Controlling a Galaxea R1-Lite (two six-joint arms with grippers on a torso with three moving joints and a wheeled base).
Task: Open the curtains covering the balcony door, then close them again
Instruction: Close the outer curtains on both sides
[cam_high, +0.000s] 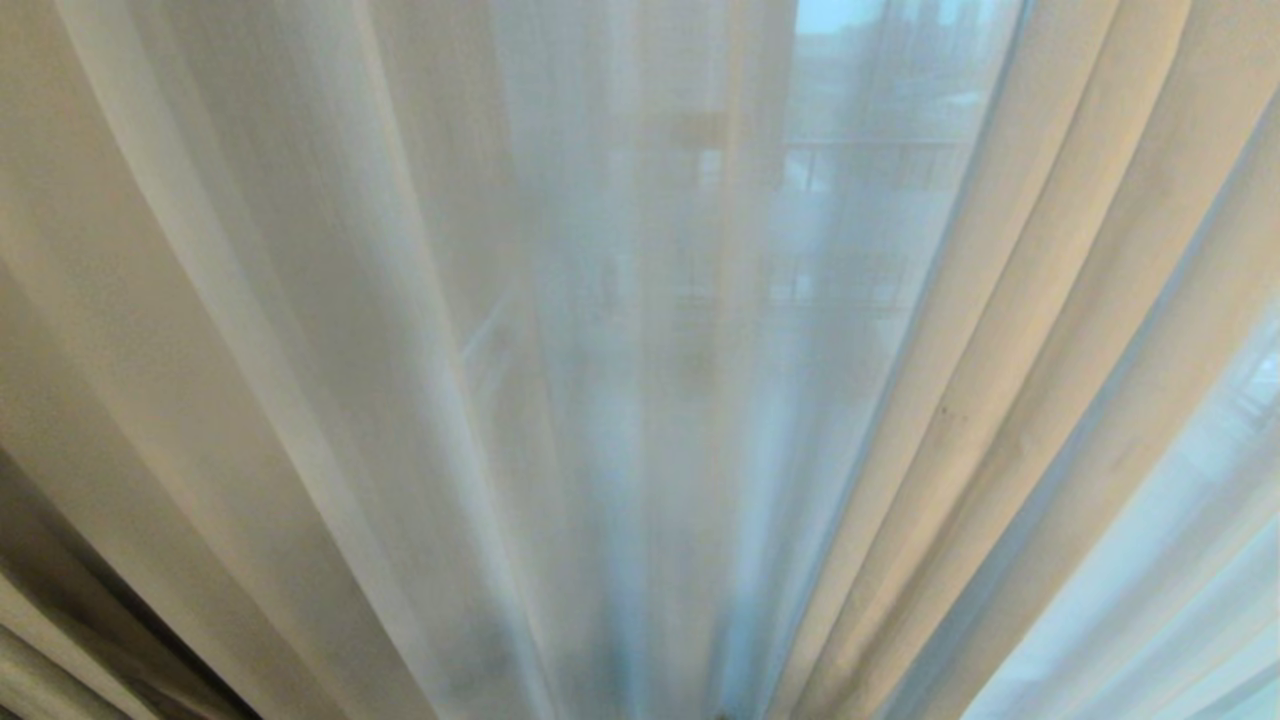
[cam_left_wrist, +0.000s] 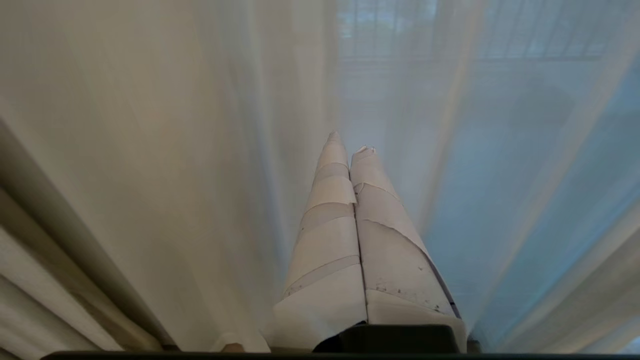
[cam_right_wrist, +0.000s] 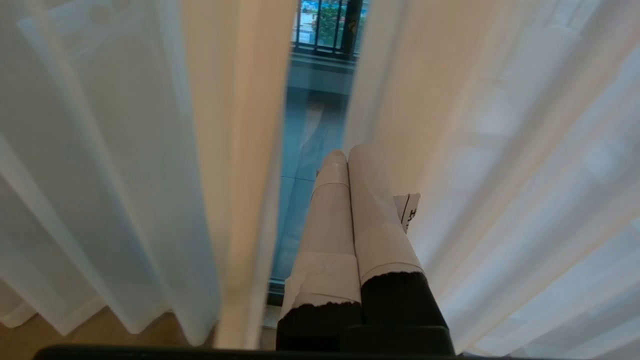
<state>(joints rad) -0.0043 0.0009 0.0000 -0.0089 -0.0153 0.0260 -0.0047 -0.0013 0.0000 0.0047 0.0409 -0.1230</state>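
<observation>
Both grippers are pressed shut and hold nothing: the left gripper (cam_left_wrist: 350, 142) points into the thin sheer layer, the right gripper (cam_right_wrist: 350, 152) points at a narrow gap between two panels of the curtains (cam_high: 1050, 300). Neither arm shows in the head view, where cloth fills everything, sheer in the middle and heavier cream folds (cam_high: 150, 330) to either side. The balcony door (cam_right_wrist: 305, 145) lies straight beyond the right gripper, its glass visible through that gap, with black railing bars (cam_right_wrist: 325, 25) further out. Every fold and the gap itself run vertically, so opening looks like a sideways sweep across them. My judgement is that the right arm is better placed to start, since its tips sit just beside a free curtain edge (cam_right_wrist: 280, 165)
</observation>
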